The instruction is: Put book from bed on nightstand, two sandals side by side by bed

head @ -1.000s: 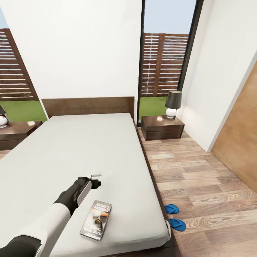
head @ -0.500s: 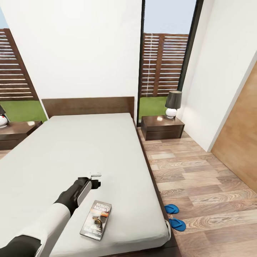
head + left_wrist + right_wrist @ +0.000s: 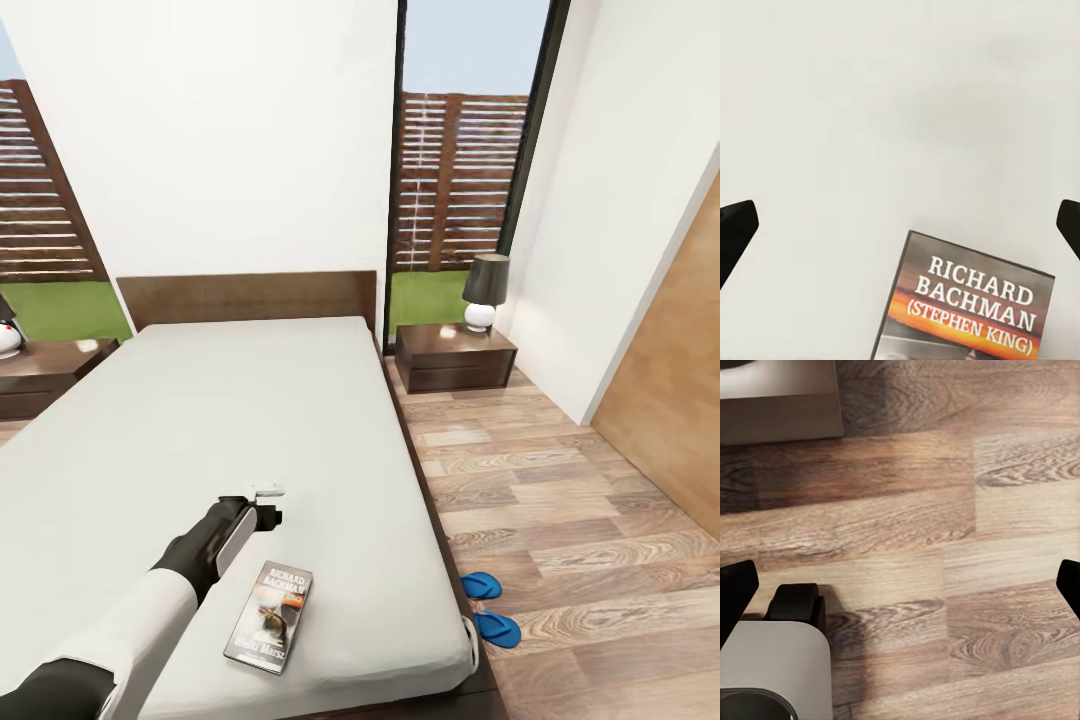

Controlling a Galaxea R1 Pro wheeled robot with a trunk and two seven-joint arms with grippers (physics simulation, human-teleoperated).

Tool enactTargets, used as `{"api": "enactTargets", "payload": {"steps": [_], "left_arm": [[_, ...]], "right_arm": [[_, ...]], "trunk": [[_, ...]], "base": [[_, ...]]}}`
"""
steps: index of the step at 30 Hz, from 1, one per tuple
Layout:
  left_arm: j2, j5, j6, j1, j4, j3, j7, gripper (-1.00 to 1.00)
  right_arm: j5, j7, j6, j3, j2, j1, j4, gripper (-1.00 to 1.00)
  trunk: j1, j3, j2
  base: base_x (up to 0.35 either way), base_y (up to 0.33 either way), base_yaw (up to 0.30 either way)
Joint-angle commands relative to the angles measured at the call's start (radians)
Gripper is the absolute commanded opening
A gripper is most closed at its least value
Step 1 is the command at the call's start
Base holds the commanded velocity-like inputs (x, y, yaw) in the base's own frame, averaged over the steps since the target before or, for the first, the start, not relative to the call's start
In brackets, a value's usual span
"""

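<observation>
The book (image 3: 270,615) lies flat near the foot end of the bed (image 3: 180,420), its dark cover with the orange band facing up. My left gripper (image 3: 267,502) hovers over the pale mattress just beyond the book's far end, open and holding nothing. In the left wrist view the book (image 3: 967,307) sits at the bottom, right of centre, nearer me than the spread fingertips (image 3: 735,232). Two blue sandals (image 3: 481,585) (image 3: 497,629) lie on the floor beside the bed's foot corner. One nightstand (image 3: 455,357) stands right of the headboard, another nightstand (image 3: 45,370) left of it. My right gripper (image 3: 900,585) is open above bare floor.
A black-shaded lamp (image 3: 484,290) stands on the right nightstand. A brown door (image 3: 675,400) lines the right wall. Wood-plank floor (image 3: 560,500) stretches between the bed and that wall. The robot's grey base (image 3: 772,667) shows in the right wrist view.
</observation>
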Motion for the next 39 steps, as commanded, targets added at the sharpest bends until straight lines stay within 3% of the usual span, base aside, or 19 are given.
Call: {"api": "enactTargets", "payload": {"steps": [1, 39], "left_arm": [[0.001, 0.01, 0.003, -0.001, -0.001, -0.005, 0.008, 1.0], [0.001, 0.013, 0.004, -0.001, -0.012, -0.005, 0.01, 1.0]], "right_arm": [[0.01, 0.002, -0.003, -0.008, 0.0, -0.001, 0.001, 1.0], [0.01, 0.002, -0.002, -0.001, 0.002, -0.001, 0.009, 1.0]], "trunk": [[0.0, -0.001, -0.001], [0.0, -0.01, -0.001]], "base": [[0.0, 0.0, 0.0], [0.016, 0.0, 0.013]]}}
